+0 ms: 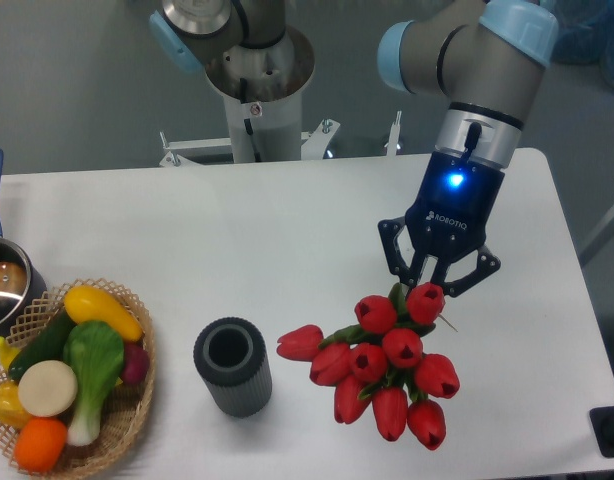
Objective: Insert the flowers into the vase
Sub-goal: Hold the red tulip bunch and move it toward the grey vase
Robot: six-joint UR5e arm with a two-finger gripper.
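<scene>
The flowers (387,365), a bunch of red tulips with short green stems, are at the front right of the white table, buds pointing toward the front and left. My gripper (424,287) comes down from above at the stem end of the bunch, and its fingers are closed together on the green stems. I cannot tell whether the bunch touches the table. The vase (232,366), a dark grey ribbed cylinder, stands upright with its mouth open, to the left of the flowers and apart from them.
A wicker basket (137,405) of toy vegetables and fruit sits at the front left. A steel pot (1,285) with a blue handle is at the left edge. The arm's base stands behind the table's far edge.
</scene>
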